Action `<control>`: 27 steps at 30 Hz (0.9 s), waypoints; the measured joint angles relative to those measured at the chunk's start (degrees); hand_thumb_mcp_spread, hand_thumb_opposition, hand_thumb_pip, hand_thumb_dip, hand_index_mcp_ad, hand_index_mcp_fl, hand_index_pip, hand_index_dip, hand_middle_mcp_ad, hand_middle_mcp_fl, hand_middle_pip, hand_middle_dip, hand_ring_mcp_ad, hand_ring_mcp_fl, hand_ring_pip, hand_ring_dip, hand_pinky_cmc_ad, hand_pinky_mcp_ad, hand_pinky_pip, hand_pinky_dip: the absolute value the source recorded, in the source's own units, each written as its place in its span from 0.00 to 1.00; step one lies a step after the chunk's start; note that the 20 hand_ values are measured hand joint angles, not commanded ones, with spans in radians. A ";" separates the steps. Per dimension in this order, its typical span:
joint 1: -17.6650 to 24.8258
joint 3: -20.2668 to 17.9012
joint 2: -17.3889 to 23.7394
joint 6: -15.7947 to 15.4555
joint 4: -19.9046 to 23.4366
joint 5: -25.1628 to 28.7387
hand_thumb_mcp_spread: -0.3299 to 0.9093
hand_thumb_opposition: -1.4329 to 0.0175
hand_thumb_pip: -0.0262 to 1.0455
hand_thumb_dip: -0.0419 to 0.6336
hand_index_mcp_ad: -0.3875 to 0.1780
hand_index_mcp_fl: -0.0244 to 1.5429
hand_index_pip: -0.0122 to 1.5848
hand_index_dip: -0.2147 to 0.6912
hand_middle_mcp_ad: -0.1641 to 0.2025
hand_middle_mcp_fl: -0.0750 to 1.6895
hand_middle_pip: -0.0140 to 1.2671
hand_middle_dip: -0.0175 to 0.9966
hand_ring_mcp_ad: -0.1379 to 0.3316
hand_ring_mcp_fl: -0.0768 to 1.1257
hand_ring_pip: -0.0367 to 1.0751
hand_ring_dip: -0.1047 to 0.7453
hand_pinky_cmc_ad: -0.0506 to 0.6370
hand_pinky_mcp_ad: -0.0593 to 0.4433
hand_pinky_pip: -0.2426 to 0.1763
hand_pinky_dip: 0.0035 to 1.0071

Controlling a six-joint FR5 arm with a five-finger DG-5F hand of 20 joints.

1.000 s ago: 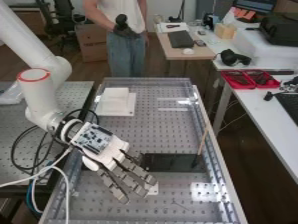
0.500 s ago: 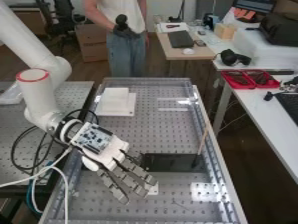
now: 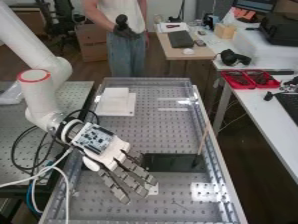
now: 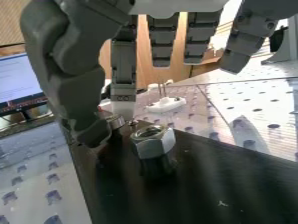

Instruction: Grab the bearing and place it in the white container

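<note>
Two red trays (image 3: 239, 87), set side by side, are seen at the right of the high view on a white table (image 3: 256, 107), with dark items held in them that are too small to identify. In the upper left part of the perforated bench (image 3: 156, 131), a pale, squarish white container (image 3: 116, 106) is seen; its contents cannot be made out. A dark board (image 3: 176, 162) is laid flat lower down, right of centre, and a thin rod (image 3: 202, 144) is tilted up from its right end.

The hand (image 3: 110, 157) is seen at lower left of centre, open, with its fingers extended toward the lower right. In the wrist view, a hexagonal metal piece (image 4: 153, 142) with a round opening is seen upright on the dark board, near the thumb (image 4: 92, 131). A smaller metal piece (image 4: 116, 121) is partly hidden beside the thumb's tip; whether it is touched cannot be told. Which piece is meant as the bearing cannot be told either. Both are outside the white container.
</note>
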 joint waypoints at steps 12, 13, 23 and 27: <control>-0.06 -0.15 0.21 -0.83 0.32 -0.42 0.64 0.42 0.55 0.50 0.49 0.12 0.91 0.50 0.63 0.06 0.11 0.22 0.56 0.07 0.13 0.23 0.60 0.67 0.44 0.17; -0.06 -0.14 0.21 -0.82 0.29 -0.42 0.64 0.42 0.55 0.50 0.49 0.12 0.91 0.50 0.63 0.06 0.11 0.22 0.57 0.07 0.13 0.23 0.60 0.67 0.44 0.17; -0.07 0.20 -0.16 -0.61 -0.19 -0.37 0.64 0.42 0.55 0.50 0.50 0.13 0.90 0.49 0.63 0.06 0.11 0.22 0.57 0.07 0.13 0.23 0.60 0.67 0.48 0.18; -0.09 0.28 -0.26 -0.70 -0.15 -0.43 0.64 0.42 0.55 0.50 0.50 0.13 0.89 0.49 0.63 0.06 0.11 0.22 0.57 0.08 0.13 0.23 0.60 0.67 0.48 0.18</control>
